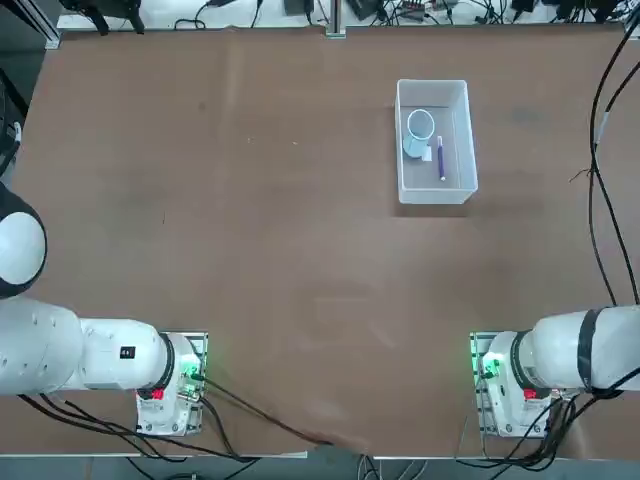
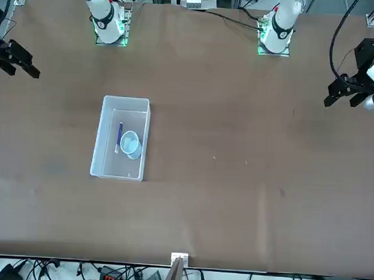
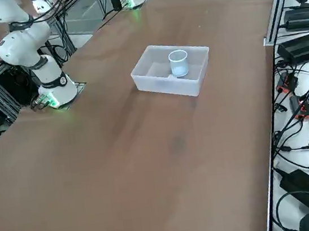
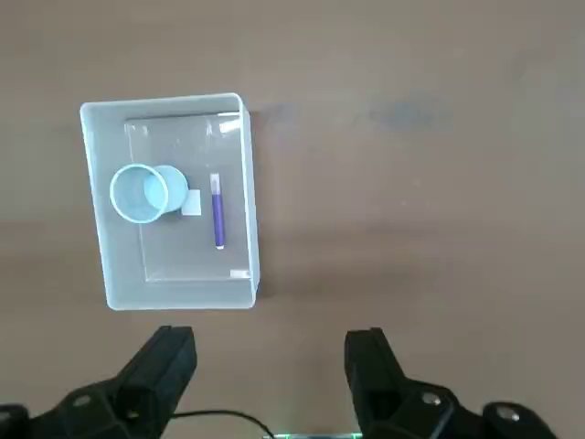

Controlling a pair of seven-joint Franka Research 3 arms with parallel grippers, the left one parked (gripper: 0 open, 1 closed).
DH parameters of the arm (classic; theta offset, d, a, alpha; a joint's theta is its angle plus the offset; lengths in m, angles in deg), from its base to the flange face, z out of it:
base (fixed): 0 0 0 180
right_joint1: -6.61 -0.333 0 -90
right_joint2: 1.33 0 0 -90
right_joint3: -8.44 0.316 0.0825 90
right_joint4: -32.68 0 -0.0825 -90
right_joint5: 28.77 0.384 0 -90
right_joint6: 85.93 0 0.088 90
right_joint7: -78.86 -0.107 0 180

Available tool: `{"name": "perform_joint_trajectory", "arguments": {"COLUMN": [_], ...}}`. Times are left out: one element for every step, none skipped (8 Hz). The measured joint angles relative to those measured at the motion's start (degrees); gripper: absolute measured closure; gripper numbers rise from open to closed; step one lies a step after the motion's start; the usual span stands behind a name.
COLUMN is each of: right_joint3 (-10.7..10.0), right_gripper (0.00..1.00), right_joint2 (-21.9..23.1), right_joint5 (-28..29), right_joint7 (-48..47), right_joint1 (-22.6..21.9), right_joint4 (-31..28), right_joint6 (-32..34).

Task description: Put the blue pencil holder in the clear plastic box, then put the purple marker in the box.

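The clear plastic box (image 1: 432,84) (image 2: 126,100) (image 3: 165,88) (image 4: 160,102) sits on the brown table, in the far half of the right side. Inside it the blue pencil holder (image 1: 418,130) (image 2: 131,143) (image 3: 178,63) (image 4: 139,193) stands upright, mouth up. The purple marker (image 1: 440,160) (image 2: 119,137) (image 4: 218,210) lies flat on the box floor beside the cup, apart from it. My right gripper (image 4: 271,338) hangs high above the table on the near side of the box, open, with nothing between its fingers (image 4: 169,352).
A small white label (image 4: 191,203) lies on the box floor next to the cup. The right arm's base (image 1: 505,385) stands at the near edge. Black cables (image 1: 600,150) hang along the table's right side, and power bricks (image 3: 304,44) lie on a shelf beyond it.
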Motion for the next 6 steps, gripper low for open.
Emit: {"name": "perform_joint_trajectory", "arguments": {"right_joint3": [0.24, 0.34, 0.42, 0.49, 0.53, 0.53], "right_gripper": [0.0, 0.0, 0.0, 0.0, 0.0, 0.0], "right_joint2": [0.2, 0.21, 0.21, 0.2, 0.2, 0.2], "right_joint5": [-0.01, -0.25, -0.99, -1.68, -2.05, -2.17], "right_joint7": [-1.21, -2.29, -3.13, -3.47, -3.56, -3.58], "right_joint1": [0.23, 0.34, 0.39, 0.41, 0.44, 0.47], "right_joint4": [-0.55, -0.8, -0.97, -1.07, -1.11, -1.11], "right_joint6": [0.0, -0.01, -0.02, -0.05, -0.08, -0.09]}}
